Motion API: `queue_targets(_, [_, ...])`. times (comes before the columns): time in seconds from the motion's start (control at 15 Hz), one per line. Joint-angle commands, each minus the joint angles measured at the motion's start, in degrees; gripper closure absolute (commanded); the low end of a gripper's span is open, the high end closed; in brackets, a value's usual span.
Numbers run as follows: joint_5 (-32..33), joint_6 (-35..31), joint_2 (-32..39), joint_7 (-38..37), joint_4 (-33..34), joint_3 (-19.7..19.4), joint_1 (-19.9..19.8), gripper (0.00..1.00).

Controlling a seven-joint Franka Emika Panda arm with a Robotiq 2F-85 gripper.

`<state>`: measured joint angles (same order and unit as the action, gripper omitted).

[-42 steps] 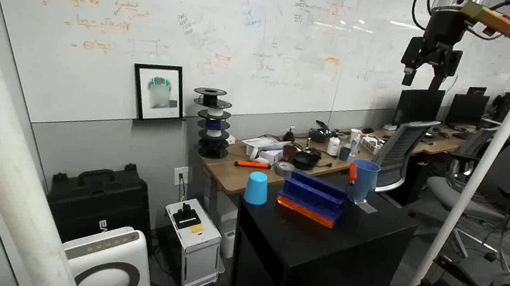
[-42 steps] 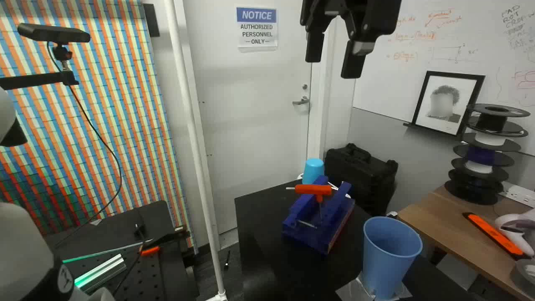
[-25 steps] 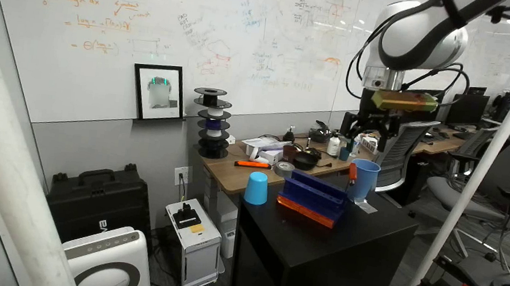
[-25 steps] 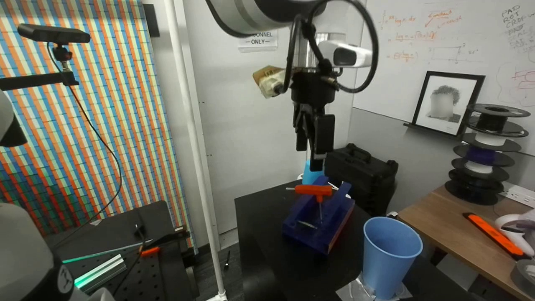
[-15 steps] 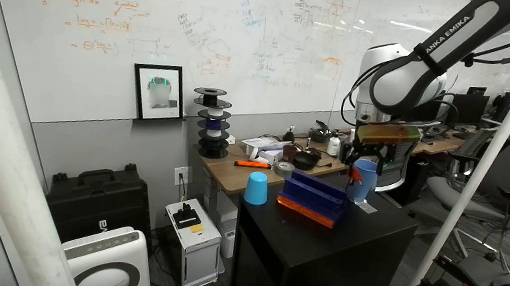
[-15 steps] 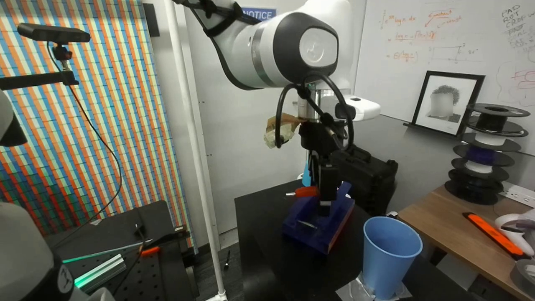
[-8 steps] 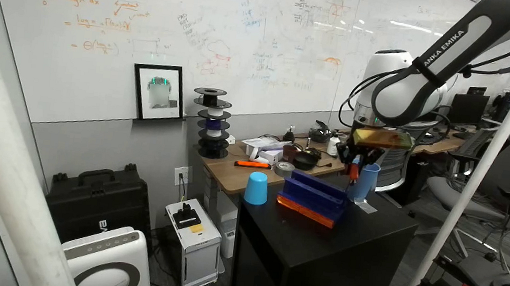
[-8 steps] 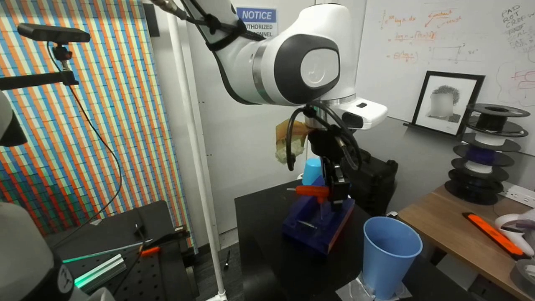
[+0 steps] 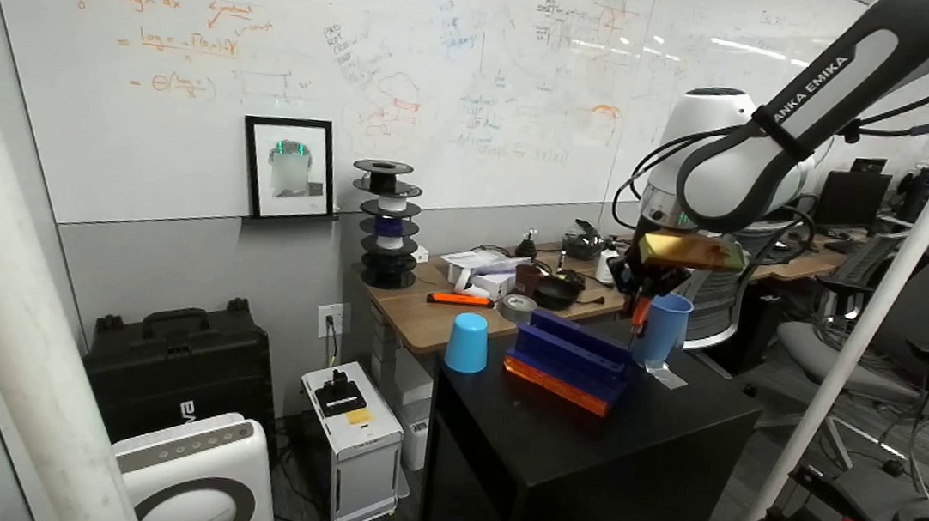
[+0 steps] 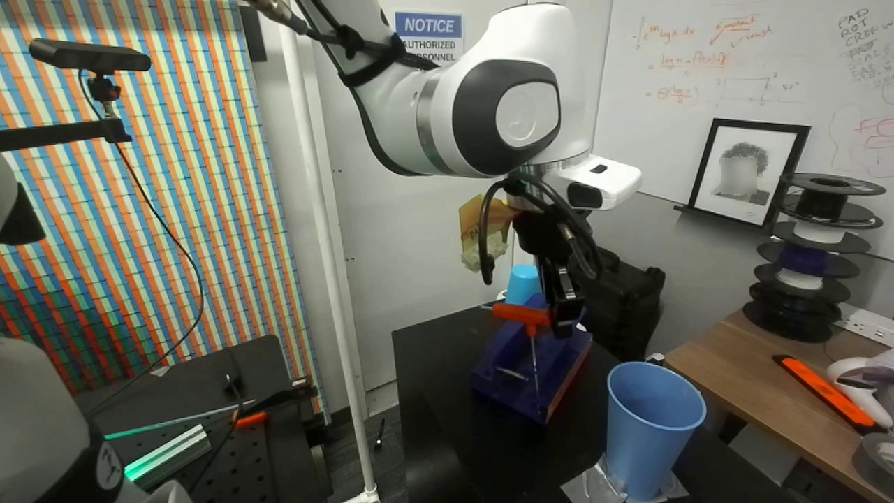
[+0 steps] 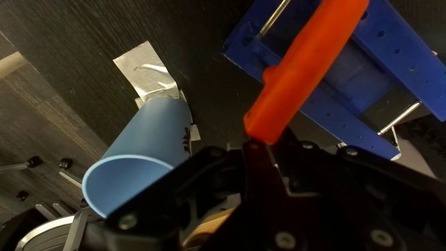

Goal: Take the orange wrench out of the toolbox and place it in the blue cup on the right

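Black tabletop [image 9: 549, 442], claw [image 10: 559, 321] gripping wrench [image 11: 306, 71], toolbox [image 10: 507, 392] partly hidden

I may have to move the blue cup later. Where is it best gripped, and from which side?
I'd take the blue cup by its rim, coming from above, one jaw inside and one outside: it stands upright, mouth open, flaring towards the top. Tape at its base may resist lifting. The gripper would first need to release the orange wrench.
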<state>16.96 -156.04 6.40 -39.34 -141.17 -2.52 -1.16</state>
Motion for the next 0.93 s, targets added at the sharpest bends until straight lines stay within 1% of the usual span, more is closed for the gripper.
queue_targets(0.0, [0.9,-1.6,-2.8,-1.5,-2.5,-1.3,1.6,0.51])
queue_targets(0.07, [0.9,-0.4,-3.4,-1.6,-2.8,-1.2,1.7,0.44])
queue_targets(0.27, [2.7,-1.2,-4.2,-3.6,-3.8,-1.3,1.9,0.22])
queue_targets(0.33, [4.1,-1.0,-4.3,-6.0,-4.0,-1.4,2.0,0.13])
queue_targets(0.47, [9.0,-0.7,-4.6,-12.0,-4.5,-1.6,2.3,0.01])
queue_targets(0.6, [14.5,-0.5,-4.2,-18.7,-4.4,-1.6,2.5,0.00])
queue_targets(0.73, [18.5,-0.6,-3.5,-23.9,-4.5,-1.3,2.7,0.00])
queue_targets(0.87, [21.0,-0.7,-2.8,-27.6,-4.7,-0.4,2.6,0.00])
